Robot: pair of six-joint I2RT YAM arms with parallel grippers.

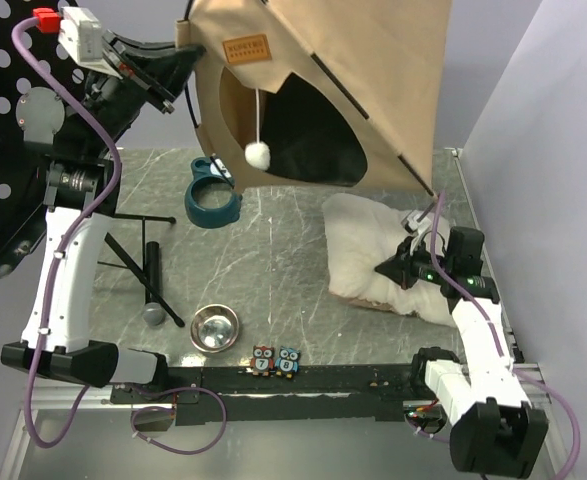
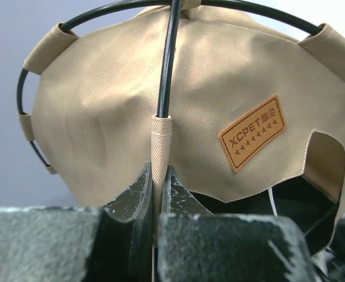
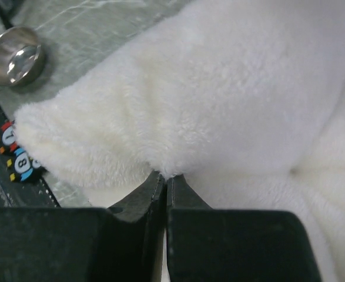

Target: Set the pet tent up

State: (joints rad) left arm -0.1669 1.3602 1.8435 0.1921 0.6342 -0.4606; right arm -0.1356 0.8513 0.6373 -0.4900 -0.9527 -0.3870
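Pet tent (image 1: 373,60): lifted over the tabletop's (image 1: 273,230) far edge, opening facing the near edge.
Left jaws: pinching the tent's tan pole sleeve (image 2: 161,153).
Right jaws: pressed together, tips against the white cushion (image 1: 363,250) by the right edge.

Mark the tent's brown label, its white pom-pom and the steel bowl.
brown label (image 2: 253,133), left wrist view, middle of the patch.
white pom-pom (image 1: 258,153), top external view, centre of the ball.
steel bowl (image 1: 215,328), top external view, bare inside bottom.

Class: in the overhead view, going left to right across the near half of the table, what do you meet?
black post → steel bowl → owl figures → white cushion
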